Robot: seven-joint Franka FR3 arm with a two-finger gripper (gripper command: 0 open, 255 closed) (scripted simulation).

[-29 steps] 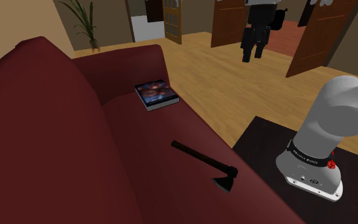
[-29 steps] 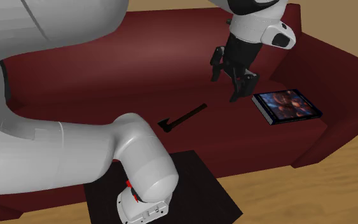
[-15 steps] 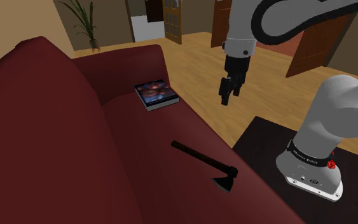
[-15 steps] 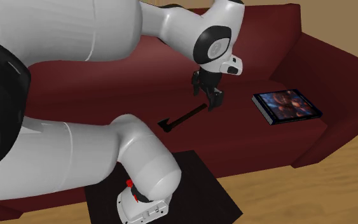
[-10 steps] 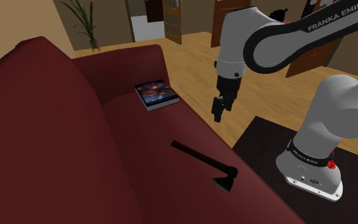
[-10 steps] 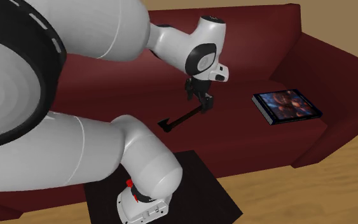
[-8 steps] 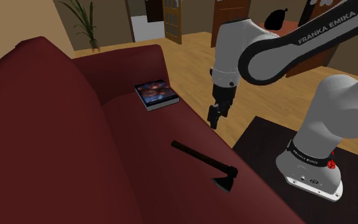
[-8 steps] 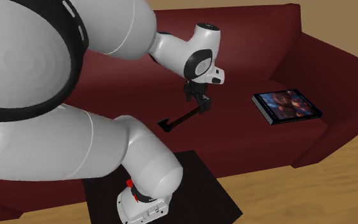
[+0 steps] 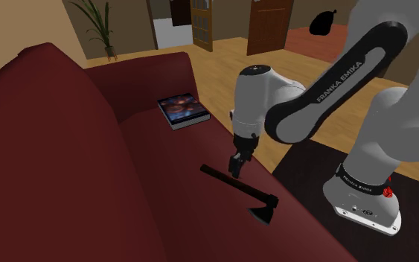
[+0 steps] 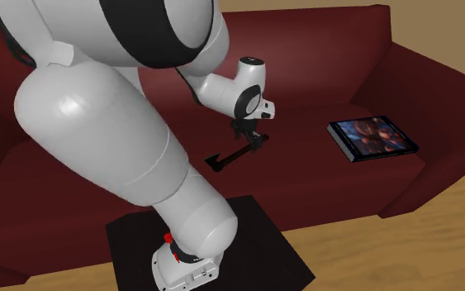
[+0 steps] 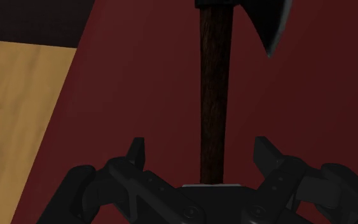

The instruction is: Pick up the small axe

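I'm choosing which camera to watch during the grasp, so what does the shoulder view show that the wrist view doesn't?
Shoulder view adds: the flat book with a colourful cover, the green potted plant, brown wooden doors, the white arm. Wrist view adds: the black tool's open fingers straddling the handle, not touching. Shared: the small dark axe, dark red sofa, wooden floor.
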